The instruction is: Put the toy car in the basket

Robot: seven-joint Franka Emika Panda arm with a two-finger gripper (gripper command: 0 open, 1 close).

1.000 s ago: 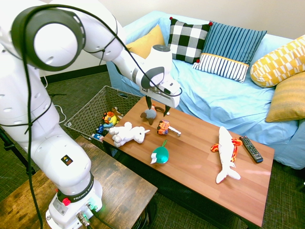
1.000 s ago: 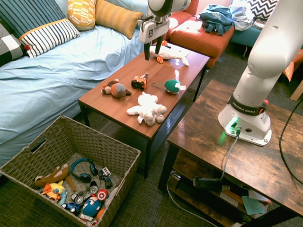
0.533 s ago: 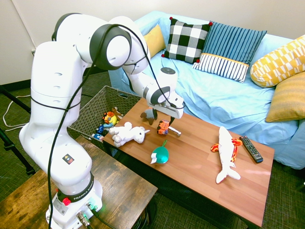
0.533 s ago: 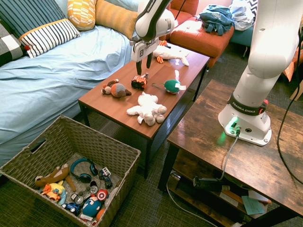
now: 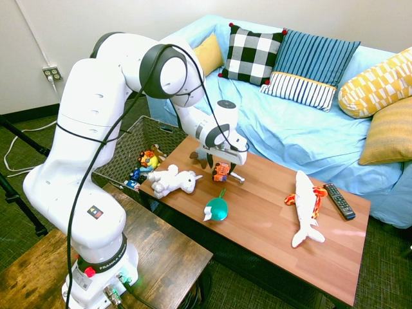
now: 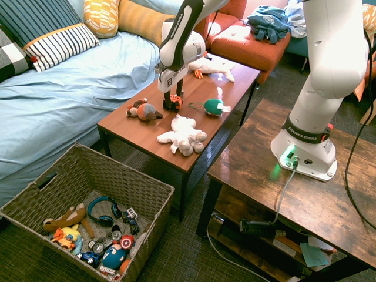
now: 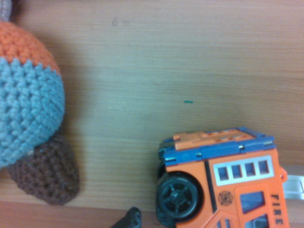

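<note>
Your gripper hangs wide open and empty right over the toy car on the coffee table, so you've yet to grasp, lift and carry it to the basket on the floor.

toy car: orange, blue trim, on wooden table | basket: woven, on floor

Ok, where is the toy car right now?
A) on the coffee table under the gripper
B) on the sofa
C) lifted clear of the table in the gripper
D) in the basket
A: the toy car sits on the coffee table with the open gripper down around it, not yet closed; the basket on the floor holds only other toys.
</note>
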